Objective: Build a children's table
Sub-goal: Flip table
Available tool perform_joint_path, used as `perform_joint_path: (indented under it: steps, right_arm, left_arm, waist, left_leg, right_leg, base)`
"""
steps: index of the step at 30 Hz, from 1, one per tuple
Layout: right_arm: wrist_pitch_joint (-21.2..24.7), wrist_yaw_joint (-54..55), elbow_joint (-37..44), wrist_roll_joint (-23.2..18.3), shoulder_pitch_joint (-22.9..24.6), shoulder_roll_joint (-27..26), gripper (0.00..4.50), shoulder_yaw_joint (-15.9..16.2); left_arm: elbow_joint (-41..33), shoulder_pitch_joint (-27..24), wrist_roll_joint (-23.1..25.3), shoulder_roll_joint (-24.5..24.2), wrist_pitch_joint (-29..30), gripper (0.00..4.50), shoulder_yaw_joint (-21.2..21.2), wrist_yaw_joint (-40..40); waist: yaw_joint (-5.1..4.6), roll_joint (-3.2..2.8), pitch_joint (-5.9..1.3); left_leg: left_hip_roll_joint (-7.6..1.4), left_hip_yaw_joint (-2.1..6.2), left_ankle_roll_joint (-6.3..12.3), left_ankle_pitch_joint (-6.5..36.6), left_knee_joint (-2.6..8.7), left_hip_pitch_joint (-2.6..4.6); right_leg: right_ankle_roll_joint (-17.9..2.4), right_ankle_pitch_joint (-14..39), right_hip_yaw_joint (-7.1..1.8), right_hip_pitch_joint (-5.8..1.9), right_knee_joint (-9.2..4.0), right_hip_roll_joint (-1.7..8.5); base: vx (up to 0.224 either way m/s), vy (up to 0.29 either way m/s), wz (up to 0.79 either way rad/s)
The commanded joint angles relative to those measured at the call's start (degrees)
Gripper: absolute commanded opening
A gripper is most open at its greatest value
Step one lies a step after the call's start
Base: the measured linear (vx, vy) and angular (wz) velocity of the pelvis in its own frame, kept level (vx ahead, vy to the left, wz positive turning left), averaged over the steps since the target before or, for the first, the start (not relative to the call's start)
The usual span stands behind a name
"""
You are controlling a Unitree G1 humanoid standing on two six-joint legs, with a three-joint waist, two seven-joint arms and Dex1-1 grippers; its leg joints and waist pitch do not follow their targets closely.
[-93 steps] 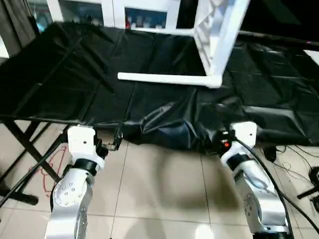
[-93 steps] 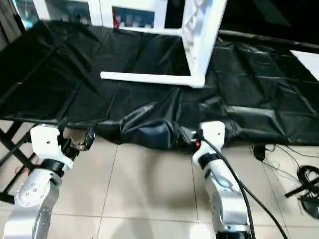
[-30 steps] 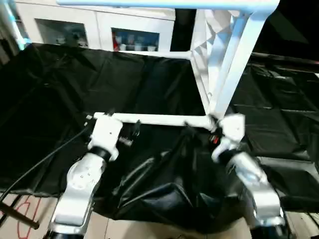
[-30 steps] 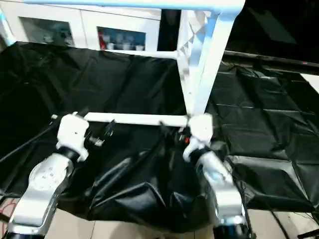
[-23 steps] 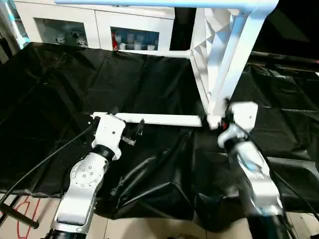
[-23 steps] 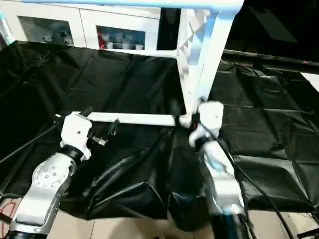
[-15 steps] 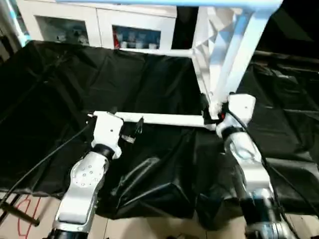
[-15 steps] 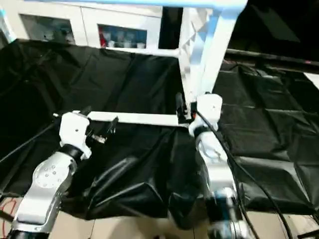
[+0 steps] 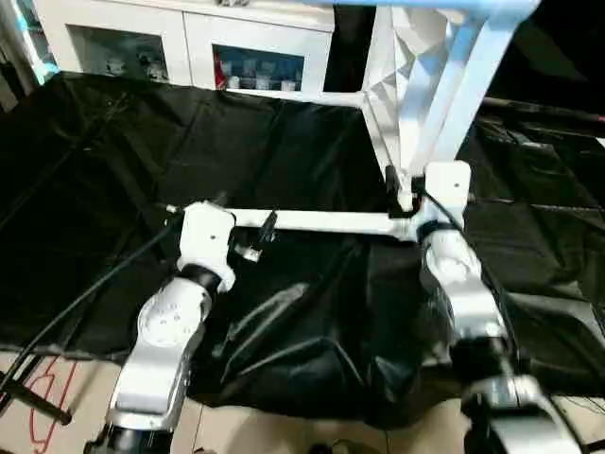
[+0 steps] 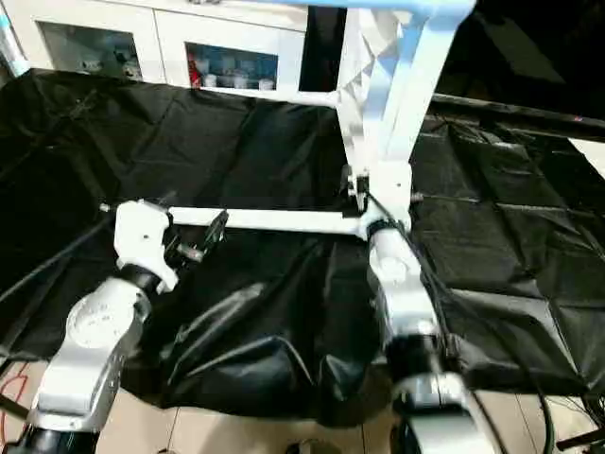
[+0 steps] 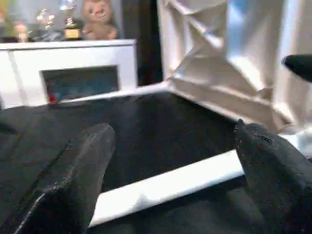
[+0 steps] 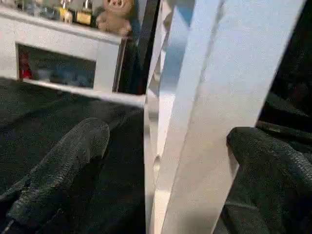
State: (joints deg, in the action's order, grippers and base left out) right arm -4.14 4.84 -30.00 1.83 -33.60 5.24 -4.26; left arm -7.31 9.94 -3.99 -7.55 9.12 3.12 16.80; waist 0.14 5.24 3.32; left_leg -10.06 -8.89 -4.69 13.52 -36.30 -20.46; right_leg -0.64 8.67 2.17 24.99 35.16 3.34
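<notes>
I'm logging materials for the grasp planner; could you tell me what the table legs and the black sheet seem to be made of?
Table legs: probably moulded plastic; smooth, uniformly white, faint sheen. Black sheet: likely thin plastic film or coated fabric; glossy, creased, bunched into folds.

I am looking down on a work surface draped in a crinkled black sheet [image 9: 123, 161] that bunches and sags over its near edge toward the tiled floor [image 9: 57, 397]. On the sheet the white children's table [image 9: 416, 95] rests on its side, one leg [image 9: 312, 221] lying flat along the cloth.
</notes>
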Motion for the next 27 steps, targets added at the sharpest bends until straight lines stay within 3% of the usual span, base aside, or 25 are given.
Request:
perform_joint_path:
  steps: [1, 3, 4, 5, 6, 7, 9, 10, 11, 13, 15, 18, 21, 24, 27]
  right_arm:
    - [-1.44, 1.24, 1.91, -0.51, -2.0, 1.29, 4.5, -2.38]
    - [-0.7, 3.19, 5.23, 0.2, -0.8, 1.0, 4.5, -2.57]
    - [-0.62, 3.14, 5.99, 0.33, -0.45, 1.04, 4.5, -2.38]
    - [-0.62, 3.14, 5.99, 0.33, -0.45, 1.04, 4.5, -2.38]
    - [-0.19, 2.64, 7.98, 0.51, 0.96, 0.77, 4.5, -1.63]
    - [0.06, 1.8, 9.07, -0.34, 2.31, -0.09, 4.5, -1.14]
    - [-0.05, 1.46, 8.9, -0.55, 3.1, -0.97, 4.5, -0.5]
    - [0.26, 1.17, 8.96, -0.57, 3.78, -1.42, 4.5, -0.13]
    - [0.44, 0.98, 8.99, -0.4, 4.29, -1.63, 4.5, 0.23]
    - [-0.27, 2.72, 7.24, 1.71, 3.6, -0.67, 4.5, 0.5]
    - [0.12, 4.23, 6.3, 1.93, 2.81, -0.4, 4.5, -0.35]
    - [-0.41, 4.3, 4.79, 2.16, 1.18, 0.55, 4.5, -0.8]
    - [-0.63, 4.17, 3.34, 1.95, 0.02, 1.24, 4.5, -1.45]
    - [-1.25, 4.32, 1.96, 1.49, -1.2, 2.73, 4.5, -2.57]
    - [-1.48, 4.28, 3.95, 0.82, -0.12, 3.0, 4.5, -3.0]
  left_arm:
    - [-0.11, 0.12, -2.83, 0.19, 1.92, 4.44, 1.0, 3.31]
    - [-3.06, -2.36, -8.28, -0.38, 6.41, 4.44, 2.11, 8.67]
    - [-3.94, -2.82, -9.35, -0.88, 7.25, 4.44, 2.8, 10.16]
    - [-3.94, -2.82, -9.35, -0.88, 7.25, 4.44, 2.8, 10.16]
    - [-5.99, -3.78, -10.71, -2.22, 9.05, 4.44, 4.41, 12.45]
    - [-6.6, -4.44, -11.23, -2.93, 9.08, 4.44, 5.11, 13.69]
    - [-6.08, -4.91, -11.41, -3.22, 8.4, 4.44, 4.75, 14.21]
    - [-5.1, -4.8, -9.57, -3.19, 8.1, 4.44, 4.96, 12.98]
    - [-4.29, -4.55, -8.16, -3.04, 8.06, 4.44, 5.19, 11.95]
    - [-3.83, -3.79, -7.77, -2.48, 8.18, 4.44, 6.05, 12.02]
    - [-4.26, -3.71, -7.92, -2.79, 8.74, 4.44, 6.61, 12.59]
    - [-4.92, -3.61, -8.29, -3.48, 9.57, 4.44, 6.71, 12.8]
    - [-5.08, -3.29, -8.51, -3.83, 9.99, 4.44, 6.74, 12.66]
    - [-5.13, -3.03, -7.85, -4.08, 9.95, 4.44, 7.66, 13.11]
    - [-5.23, -3.43, -7.53, -3.92, 9.86, 4.44, 7.68, 13.08]
  waist:
    - [-0.09, -1.45, -3.35]
    - [0.0, -0.9, -3.44]
    - [0.06, -0.48, -3.48]
    - [0.06, -0.48, -3.48]
    - [0.36, 1.04, -3.48]
    - [0.62, 0.36, -3.53]
    - [0.18, 0.01, -3.6]
    - [-0.26, -0.65, -3.73]
    - [-0.13, -0.8, -3.86]
    - [-0.13, -0.54, -3.94]
    - [0.08, -0.72, -4.03]
    - [0.11, -0.53, -3.83]
    - [-0.03, -1.15, -3.62]
    - [0.01, -1.21, -3.46]
    - [0.29, -1.2, -3.47]
  left_leg:
    - [-1.79, 0.11, 0.58, 14.69, 5.31, -0.18]
    - [-1.69, -0.05, 0.27, 15.01, 5.21, -0.19]
    - [-1.77, 0.01, 0.16, 14.37, 5.29, -0.51]
    - [-1.77, 0.01, 0.16, 14.37, 5.29, -0.51]
    - [-1.93, -0.14, 0.91, 12.65, 5.17, -0.52]
    - [-1.99, -0.11, 1.06, 11.46, 5.16, -0.45]
    - [-2.11, -0.12, 0.99, 10.17, 5.37, -0.59]
    - [-2.25, -0.15, 0.26, 10.47, 5.48, -0.38]
    - [-2.2, -0.07, 0.32, 9.87, 5.45, -0.4]
    - [-2.13, -0.23, 0.49, 8.56, 5.31, -0.55]
    - [-2.05, -0.42, 0.82, 6.45, 5.15, -0.31]
    - [-2.14, -0.58, 0.98, 8.0, 5.23, -0.35]
    - [-2.17, -0.55, 0.05, 11.27, 5.33, -0.16]
    - [-2.0, -0.56, -0.21, 14.09, 5.24, -0.12]
    - [-2.0, -0.82, -0.12, 13.73, 5.02, 0.26]
  right_leg:
    - [-5.63, 21.34, -2.07, -2.65, -4.57, 3.03]
    - [-5.16, 23.23, -2.08, -2.49, -4.82, 3.1]
    - [-4.92, 23.25, -2.09, -2.66, -4.68, 3.1]
    - [-4.92, 23.25, -2.09, -2.66, -4.68, 3.1]
    - [-3.98, 24.35, -2.03, -2.49, -4.72, 3.19]
    - [-3.82, 23.47, -2.18, -2.43, -4.43, 3.37]
    - [-4.16, 20.67, -2.08, -2.48, -4.39, 3.12]
    - [-4.9, 16.8, -1.9, -2.46, -4.29, 2.62]
    - [-5.69, 14.09, -1.92, -2.88, -3.87, 2.72]
    - [-6.47, 11.81, -2.0, -3.11, -3.69, 2.72]
    - [-7.82, 9.06, -2.05, -3.15, -3.34, 2.74]
    - [-7.58, 11.74, -2.08, -3.25, -3.55, 2.89]
    - [-6.9, 15.69, -1.99, -2.95, -4.06, 2.79]
    - [-5.79, 20.49, -1.98, -2.72, -4.61, 2.82]
    - [-5.26, 20.88, -2.03, -2.29, -4.8, 2.66]
  base:
    - [0.0, 0.0, 0.0]
    - [0.0, 0.0, 0.0]
    - [0.0, 0.0, 0.0]
    - [0.0, 0.0, 0.0]
    - [0.0, 0.0, 0.0]
    - [0.0, 0.0, 0.0]
    - [0.0, 0.0, 0.0]
    - [0.0, 0.0, 0.0]
    - [0.0, 0.0, 0.0]
    - [0.0, 0.0, 0.0]
    - [0.0, 0.0, 0.0]
    - [0.0, 0.0, 0.0]
    - [0.0, 0.0, 0.0]
    - [0.0, 0.0, 0.0]
    - [0.0, 0.0, 0.0]
